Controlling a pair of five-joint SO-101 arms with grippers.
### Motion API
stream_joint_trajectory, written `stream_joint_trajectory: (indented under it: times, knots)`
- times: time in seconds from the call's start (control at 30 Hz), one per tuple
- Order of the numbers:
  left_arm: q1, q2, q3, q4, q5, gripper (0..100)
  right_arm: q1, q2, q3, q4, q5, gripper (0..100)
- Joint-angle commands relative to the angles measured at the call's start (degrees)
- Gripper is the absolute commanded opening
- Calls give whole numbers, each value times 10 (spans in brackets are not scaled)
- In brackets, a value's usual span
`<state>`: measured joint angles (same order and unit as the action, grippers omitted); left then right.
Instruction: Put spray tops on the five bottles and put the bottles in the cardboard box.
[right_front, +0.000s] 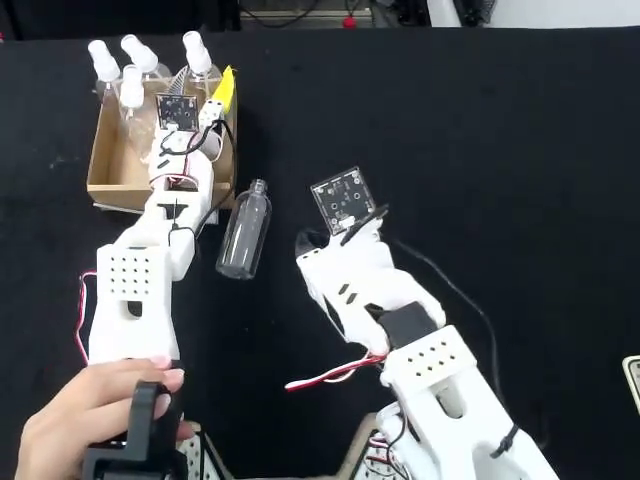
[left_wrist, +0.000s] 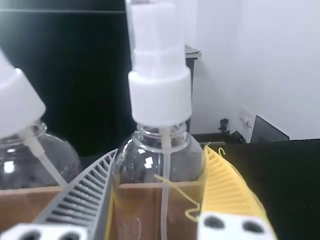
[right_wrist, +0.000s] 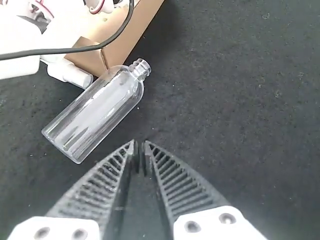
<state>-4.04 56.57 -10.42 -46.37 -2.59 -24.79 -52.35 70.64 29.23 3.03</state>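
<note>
Left pincer (left_wrist: 160, 155) clasps a spray-topped bottle (left_wrist: 150, 167) in the cardboard box (left_wrist: 35, 205).

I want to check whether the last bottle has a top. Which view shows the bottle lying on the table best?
The right wrist view: the bottle lies close and whole, its neck bare. The high view shows it farther off, beside the box. The left wrist view looks at a capped bottle instead.

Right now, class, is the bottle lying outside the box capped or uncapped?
Uncapped: the bottle lies on its side on the table, its threaded neck bare.
</note>
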Motion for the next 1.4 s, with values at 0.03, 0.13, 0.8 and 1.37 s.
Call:
stream_joint_trajectory:
  times: [0.03, 0.13, 0.8, 1.37]
  knots:
    - [-1, -10, -29, 2, 6, 164, -7, -12, -6, -16, 2, 11]
    - [-1, -11, -29, 2, 4, 164, -7, -12, -6, -16, 3, 11]
    - [15, -12, -37, 67, 6, 293, -7, -12, -6, -16, 3, 11]
    - [12, -13, -36, 70, 1, 283, -7, -12, -7, -16, 4, 11]
